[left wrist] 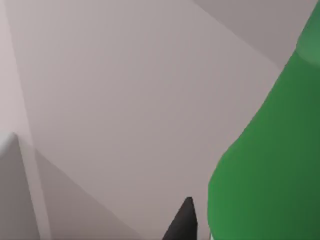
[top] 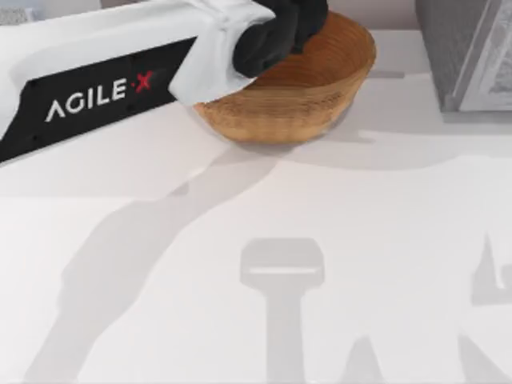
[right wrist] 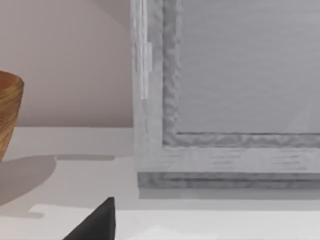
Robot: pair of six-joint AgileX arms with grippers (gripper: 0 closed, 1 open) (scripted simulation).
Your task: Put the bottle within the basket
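The tan woven basket (top: 296, 96) stands at the back middle of the table, and its edge (right wrist: 7, 115) also shows in the right wrist view. My left arm reaches across from the left, and its black gripper (top: 280, 32) hangs over the basket's back rim. In the top view the bottle is hidden under that gripper. In the left wrist view the bright green bottle (left wrist: 265, 165) sits close up beside a dark fingertip (left wrist: 184, 222), held in the left gripper. My right gripper (right wrist: 97, 225) is parked low, off to the right of the basket.
A grey ribbed box (top: 464, 56) stands at the back right, close to the basket's right side; its framed face (right wrist: 225, 100) rises in front of the right wrist camera. Arm shadows lie across the white tabletop (top: 256, 240).
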